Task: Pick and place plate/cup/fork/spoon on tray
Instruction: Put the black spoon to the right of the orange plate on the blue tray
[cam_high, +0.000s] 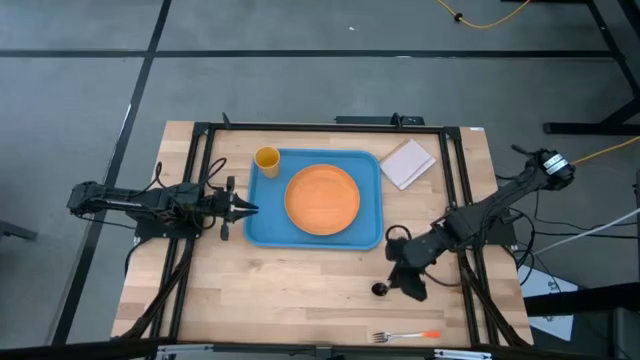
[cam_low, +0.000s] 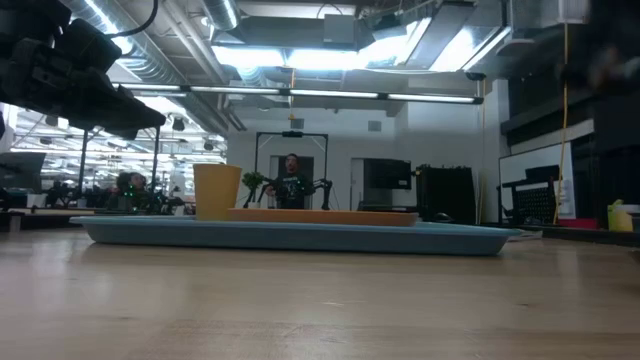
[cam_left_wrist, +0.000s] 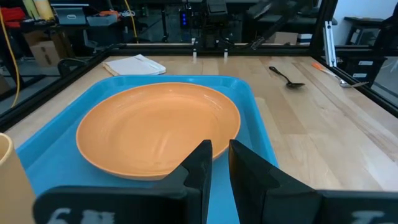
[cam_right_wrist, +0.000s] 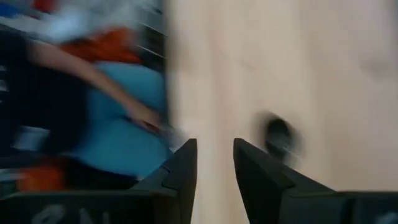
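Observation:
The light-blue tray (cam_high: 262, 225) lies mid-table. On it are the orange plate (cam_high: 322, 199) and, in its far left corner, the yellow cup (cam_high: 267, 159). The dark spoon (cam_high: 379, 289) lies on the wood near the tray's near right corner, its handle hidden under my right arm. The fork (cam_high: 405, 335), orange handle to the right, lies by the near edge. My right gripper (cam_right_wrist: 216, 155) hovers open above the wood just right of the spoon's bowl (cam_right_wrist: 278, 134). My left gripper (cam_left_wrist: 221, 155) waits at the tray's left rim, with a narrow empty gap between its fingers.
A white square pad (cam_high: 407, 163) lies right of the tray at the back. Black frame rails (cam_high: 455, 180) run along the table's sides. Bare wood (cam_high: 290, 290) lies between the tray and the near edge. A person (cam_low: 291, 180) stands far behind the table.

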